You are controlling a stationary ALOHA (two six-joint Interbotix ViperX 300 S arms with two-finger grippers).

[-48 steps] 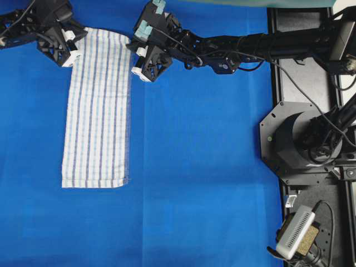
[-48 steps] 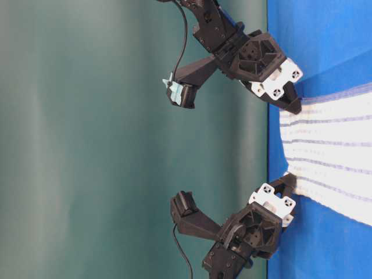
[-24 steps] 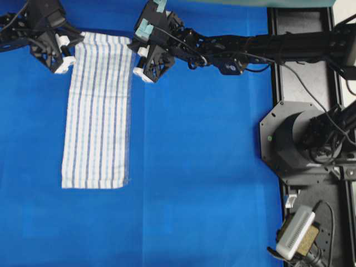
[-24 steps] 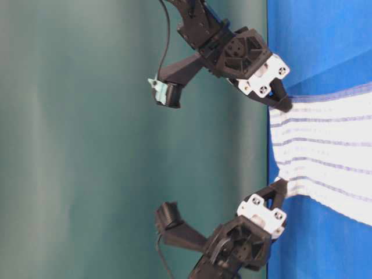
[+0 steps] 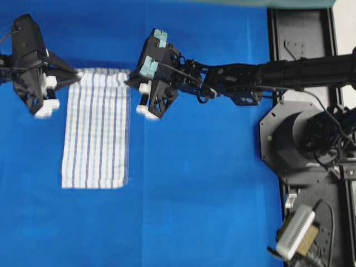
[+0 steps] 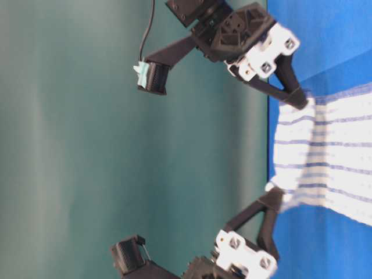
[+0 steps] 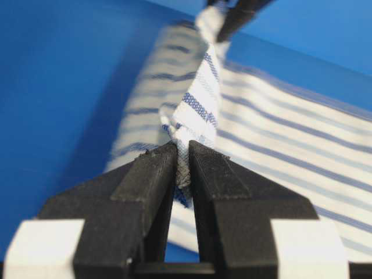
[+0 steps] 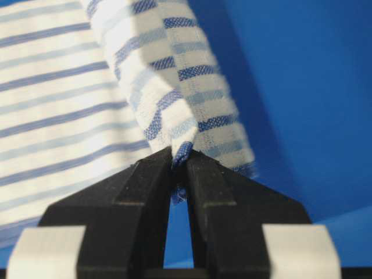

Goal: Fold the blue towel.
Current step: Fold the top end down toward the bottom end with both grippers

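**Two grippers, one towel, both corners pinched**

One blue towel (image 5: pixel 95 133) was out there, and two grippers were on it, one at each far corner. And look at that cloth: white terry, long and narrow in the overhead view, thin dark-blue and pale-blue stripes running its length. It lay on one plain bright-blue table covering (image 5: pixel 211 211).

Left gripper (image 5: pixel 75 76) had its black fingers (image 7: pixel 151 186) pressed tight together on a bunched corner, the fabric rising straight out from between them! Right gripper (image 5: pixel 132 79) matched it, fingertips (image 8: pixel 203 174) nipped on the other corner, a rolled fold of striped cloth climbing away from the tips.

From the table-level view, the towel's end edge hung stretched between the two grippers, lifted off the covering and sagging slightly in the middle. Everything else of the towel trailed away from both grippers and lay flat, its far end well apart from them.
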